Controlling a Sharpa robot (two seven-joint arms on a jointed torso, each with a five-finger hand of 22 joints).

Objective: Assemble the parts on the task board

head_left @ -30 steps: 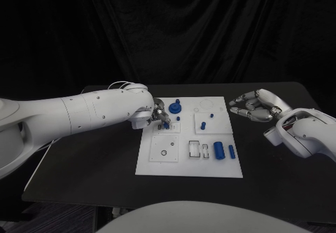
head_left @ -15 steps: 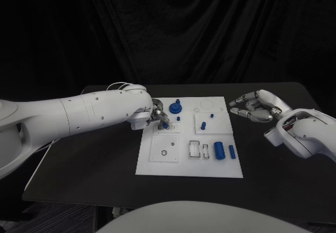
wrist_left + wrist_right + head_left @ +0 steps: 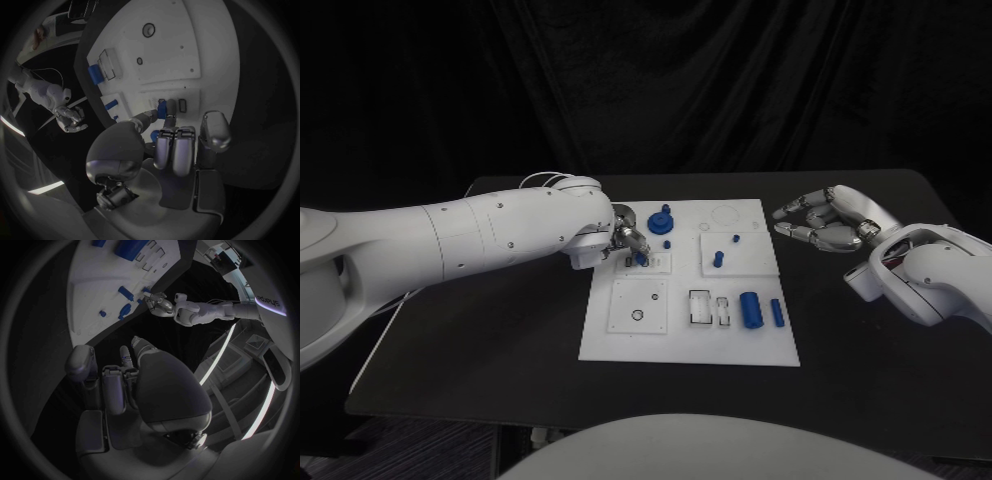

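Your left hand sits over the upper left part of the task board, fingers curled down and pinching a small blue part above a slot near the board's left edge; the left wrist view shows the fingertips closed on that piece well above the board's surface. Just beside the hand stands a round blue knob part. Your right hand hovers off the board's right edge above the black table, fingers curved inward and apart, holding nothing. The white board lies flat mid-table, with a blue cylinder and a slim blue bar lying near its lower right.
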